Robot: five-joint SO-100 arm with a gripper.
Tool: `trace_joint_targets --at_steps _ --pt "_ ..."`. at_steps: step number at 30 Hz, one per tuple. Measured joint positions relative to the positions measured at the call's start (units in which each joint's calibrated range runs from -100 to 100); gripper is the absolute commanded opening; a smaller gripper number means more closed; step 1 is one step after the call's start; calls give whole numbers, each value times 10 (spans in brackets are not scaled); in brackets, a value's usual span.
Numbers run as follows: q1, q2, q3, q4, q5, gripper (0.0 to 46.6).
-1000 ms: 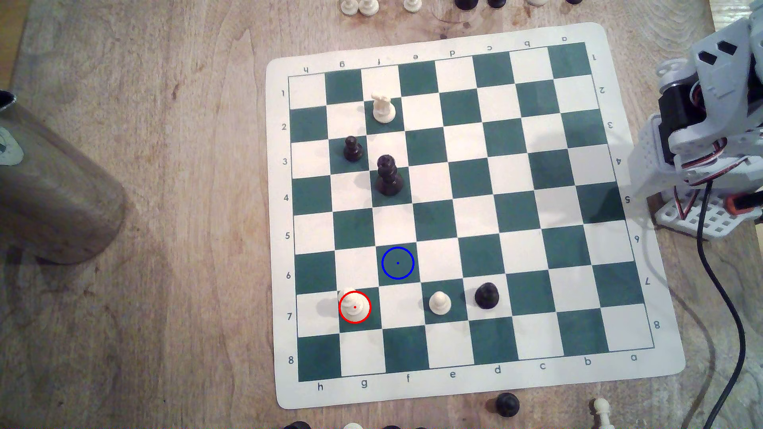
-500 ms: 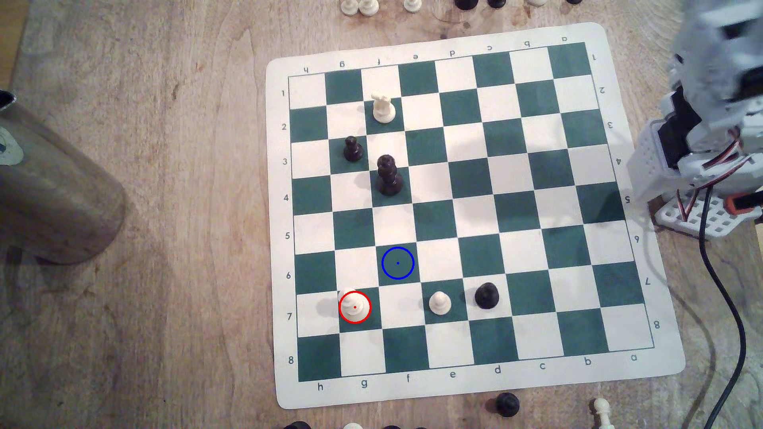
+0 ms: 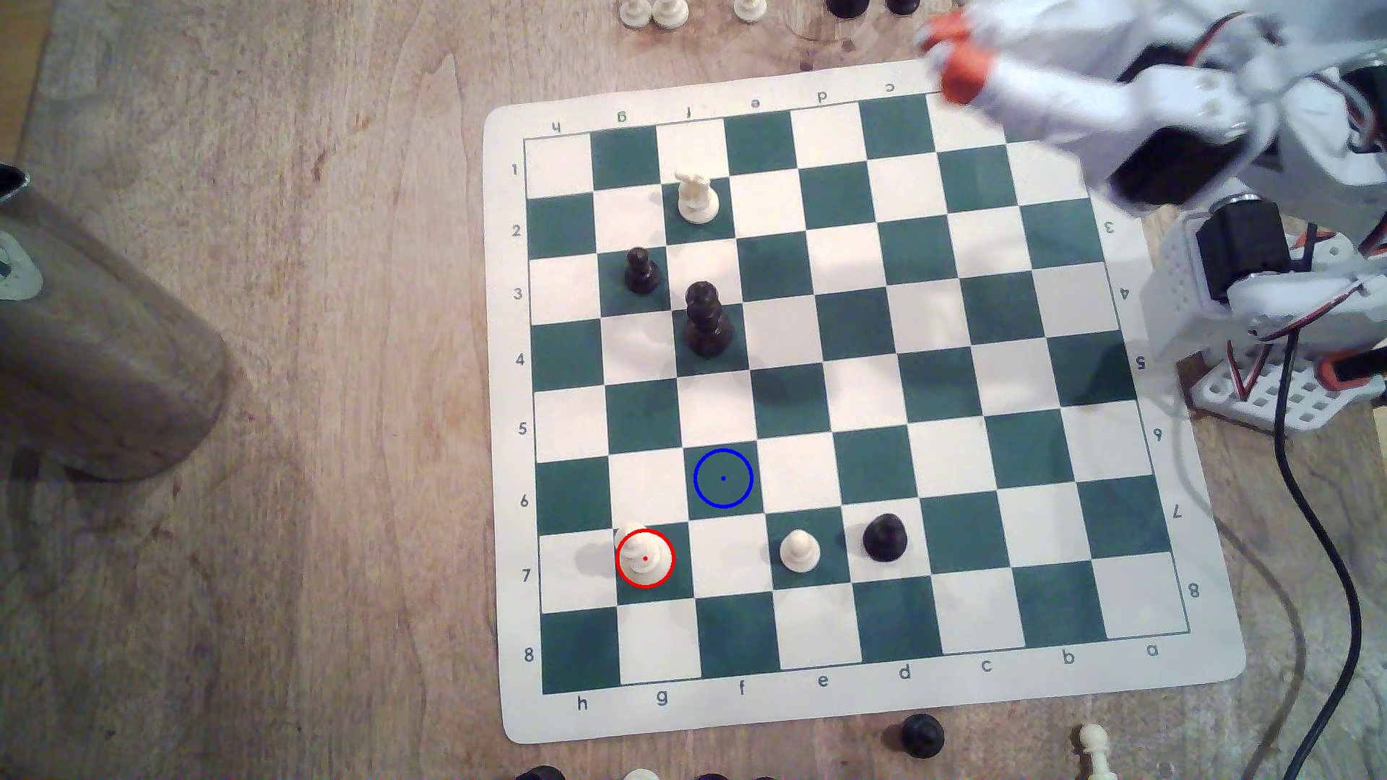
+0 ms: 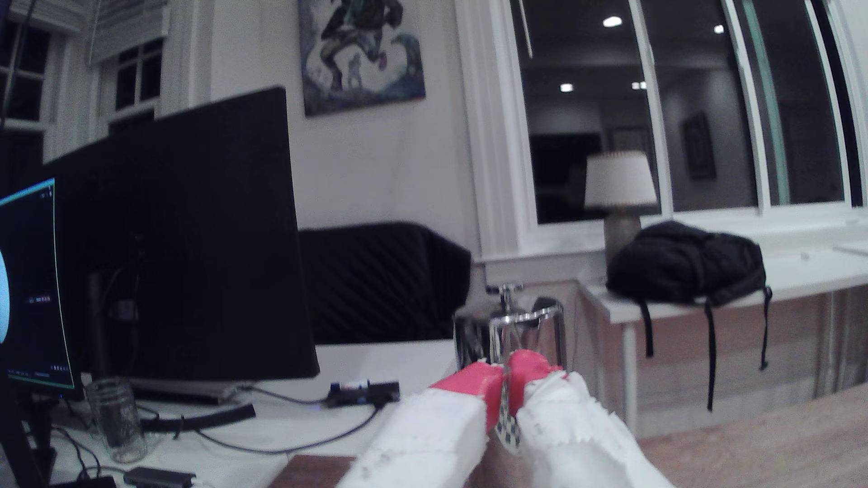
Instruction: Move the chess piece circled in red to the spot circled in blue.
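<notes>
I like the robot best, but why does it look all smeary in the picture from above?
In the exterior view the gripper is motion-blurred while the chess piece circled in red looks sharp. In the wrist view the gripper looks sharper and the room is dim.

I see a chessboard mat [image 3: 1216, 660] checkered in dark green and white with a white border, lying on a light brown wood-grain table [image 3: 300, 375]. The red-circled chess piece [image 3: 645, 556] is cream-white on a dark green square, the blue-circled spot [image 3: 723, 478] is plain dark green, and nearby stand a cream pawn [image 3: 799, 551], a black pawn [image 3: 885, 537] and a tall black piece [image 3: 705, 319]. My gripper [image 4: 506, 370] is white with red-orange fingertips [image 3: 961, 71].
</notes>
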Motion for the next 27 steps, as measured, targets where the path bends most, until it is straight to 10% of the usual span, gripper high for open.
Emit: trace_joint_targets --at_steps 17,27 --pt "-103 334 -85 91 22 149" --pt "-120 499 -133 52 32 145"
